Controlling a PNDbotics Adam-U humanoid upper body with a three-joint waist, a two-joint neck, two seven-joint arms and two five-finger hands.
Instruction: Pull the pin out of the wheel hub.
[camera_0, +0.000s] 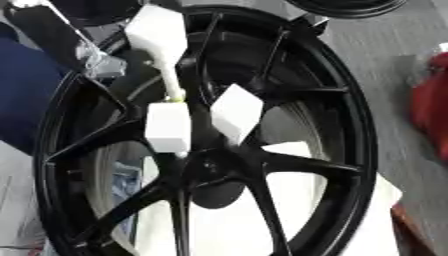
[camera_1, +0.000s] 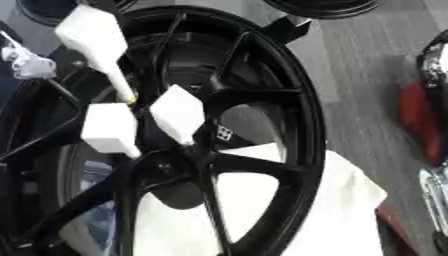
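A large black spoked wheel (camera_0: 346, 125) fills both views, its hub (camera_0: 210, 170) low in the middle. Two white blocks, one on the left (camera_0: 168, 127) and one on the right (camera_0: 236, 112), stand just above the hub. A long white pin (camera_0: 159, 37) with a broad head tapers down to a yellow-green tip (camera_0: 178, 98) right above the left block. A black arm with a silver joint (camera_0: 96, 62) comes in from the upper left, beside the pin's head. I cannot make out the left hand's fingers or whether they hold the pin. Part of the right hand shows at the right edge of the right eye's view.
White cloth or paper (camera_1: 346, 200) lies under the wheel's lower right. A red object (camera_0: 430, 107) sits at the right edge on grey floor. Part of another dark rim (camera_0: 346, 6) shows at the top. Blue fabric (camera_0: 22, 95) lies at the left.
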